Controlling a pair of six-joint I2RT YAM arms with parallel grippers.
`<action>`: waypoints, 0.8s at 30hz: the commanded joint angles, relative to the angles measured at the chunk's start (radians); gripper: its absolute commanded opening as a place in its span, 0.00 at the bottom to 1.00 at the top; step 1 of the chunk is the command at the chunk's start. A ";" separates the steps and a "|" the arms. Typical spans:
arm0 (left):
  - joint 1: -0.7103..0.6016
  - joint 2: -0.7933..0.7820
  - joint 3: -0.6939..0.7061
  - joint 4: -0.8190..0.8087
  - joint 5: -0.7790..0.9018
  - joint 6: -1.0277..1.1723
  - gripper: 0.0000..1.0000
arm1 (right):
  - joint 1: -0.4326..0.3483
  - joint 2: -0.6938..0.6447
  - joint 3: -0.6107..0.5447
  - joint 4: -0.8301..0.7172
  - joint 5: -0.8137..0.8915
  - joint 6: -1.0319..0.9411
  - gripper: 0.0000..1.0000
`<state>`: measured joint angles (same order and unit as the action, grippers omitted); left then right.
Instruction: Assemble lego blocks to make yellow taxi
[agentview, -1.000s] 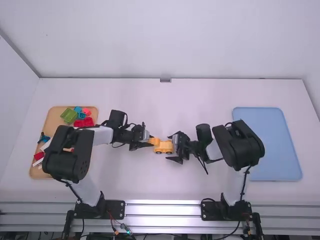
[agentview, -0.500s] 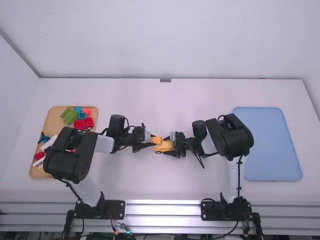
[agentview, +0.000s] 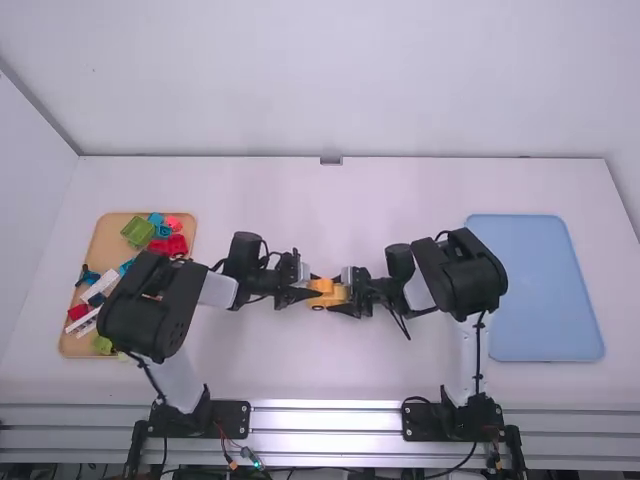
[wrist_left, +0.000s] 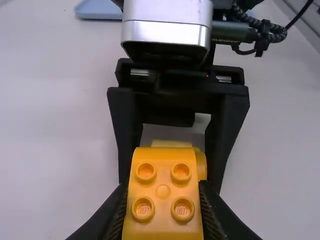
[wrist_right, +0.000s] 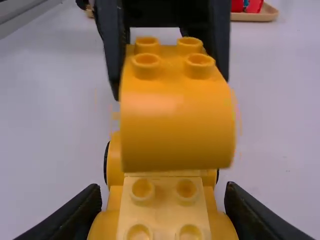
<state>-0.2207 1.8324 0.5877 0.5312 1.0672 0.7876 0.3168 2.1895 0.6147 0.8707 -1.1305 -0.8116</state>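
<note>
In the high view my left gripper (agentview: 311, 293) and my right gripper (agentview: 340, 296) face each other mid-table. The left wrist view has my left gripper (wrist_left: 163, 202) shut on a curved yellow block (wrist_left: 163, 187) with studs on top. In the right wrist view that curved block (wrist_right: 177, 117) hangs above the yellow car base (wrist_right: 165, 210), tilted, covering the base's far part. My right gripper (wrist_right: 164, 207) is shut on the base's sides, with a studded section between its fingers. Whether block and base touch cannot be told.
A wooden tray (agentview: 103, 238) at the left holds several red, green, blue and white pieces, partly under the left arm. A blue tray (agentview: 545, 290) lies at the right, beside the right arm.
My left gripper has moved right with the curved block, over the base. My right gripper, spread wide one second ago, has shut on the base.
</note>
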 joint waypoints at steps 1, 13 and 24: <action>-0.009 0.043 0.029 -0.015 0.080 0.048 0.02 | -0.003 0.011 -0.021 -0.013 0.065 -0.001 0.49; -0.023 0.162 0.080 -0.024 0.100 0.042 0.02 | -0.003 0.011 -0.019 -0.013 0.062 0.003 0.48; -0.125 0.165 0.026 -0.025 -0.109 0.046 0.02 | -0.003 0.011 -0.005 -0.019 0.061 0.025 0.47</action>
<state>-0.2798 1.9587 0.6598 0.5419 1.1019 0.8345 0.3042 2.1891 0.6132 0.8642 -1.1412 -0.8028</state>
